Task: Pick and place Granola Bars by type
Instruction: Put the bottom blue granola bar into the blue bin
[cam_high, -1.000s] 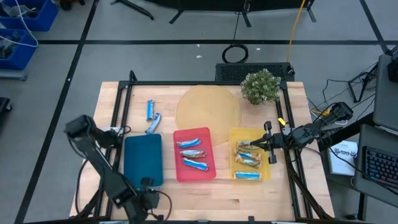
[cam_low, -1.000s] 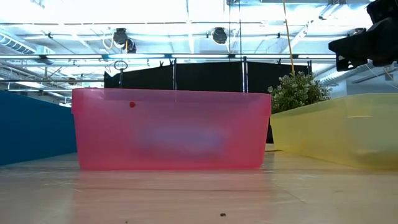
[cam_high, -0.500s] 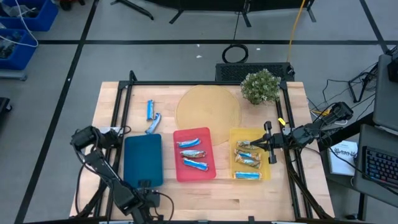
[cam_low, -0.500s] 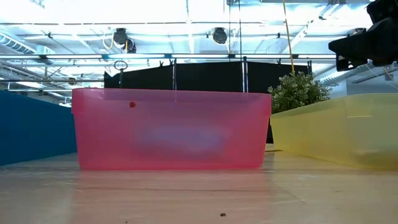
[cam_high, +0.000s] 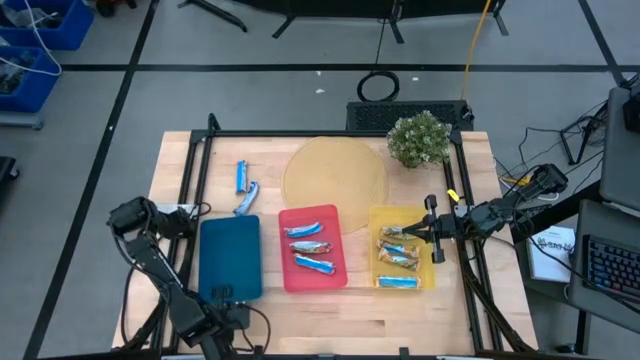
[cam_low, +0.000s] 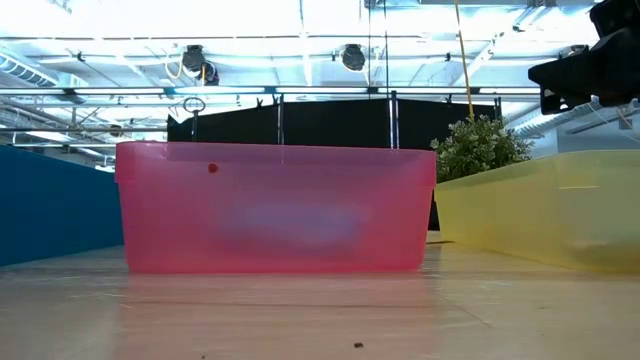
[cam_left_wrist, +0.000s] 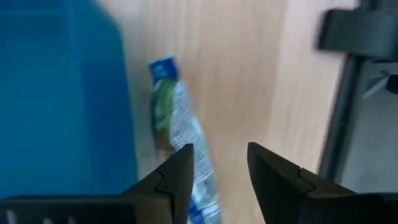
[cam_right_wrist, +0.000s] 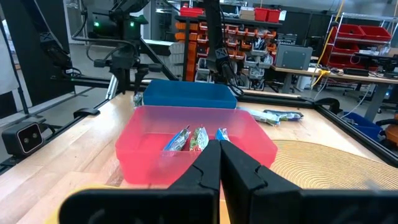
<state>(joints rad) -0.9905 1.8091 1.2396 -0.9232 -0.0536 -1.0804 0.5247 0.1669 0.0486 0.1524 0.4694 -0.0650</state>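
just beside left hand (cam_left_wrist: 219, 180): granola bar (cam_left_wrist: 177, 124).

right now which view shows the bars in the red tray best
The high view: looking straight down, it shows all three bars lying separately in the red tray. The right wrist view shows them bunched behind the tray's wall. The low view gives only a blur; the left wrist view misses them.
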